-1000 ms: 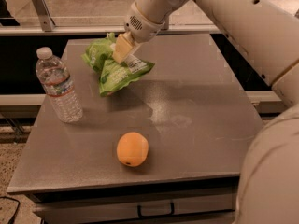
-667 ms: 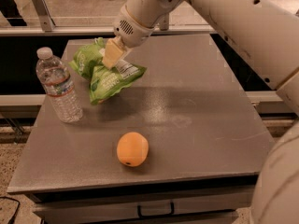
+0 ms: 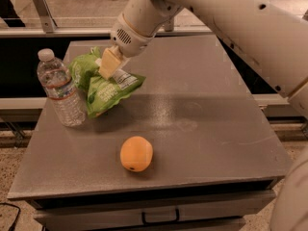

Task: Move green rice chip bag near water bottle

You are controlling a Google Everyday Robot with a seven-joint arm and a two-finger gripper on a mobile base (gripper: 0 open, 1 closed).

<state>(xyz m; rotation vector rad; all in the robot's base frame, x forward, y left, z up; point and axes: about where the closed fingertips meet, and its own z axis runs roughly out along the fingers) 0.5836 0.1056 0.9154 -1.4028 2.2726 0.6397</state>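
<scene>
In the opening hand (image 3: 109, 65), the green rice chip bag (image 3: 109, 94) is now carried over, just beside the water bottle (image 3: 61, 93); only release is judged outstanding.

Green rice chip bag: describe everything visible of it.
The green rice chip bag is crinkly bright green foil-like plastic with a white label panel. The gripper is opening at its crumpled upper middle; it hangs tilted, lower end at the table, close beside the water bottle. Contact with the bottle cannot be judged.
</scene>
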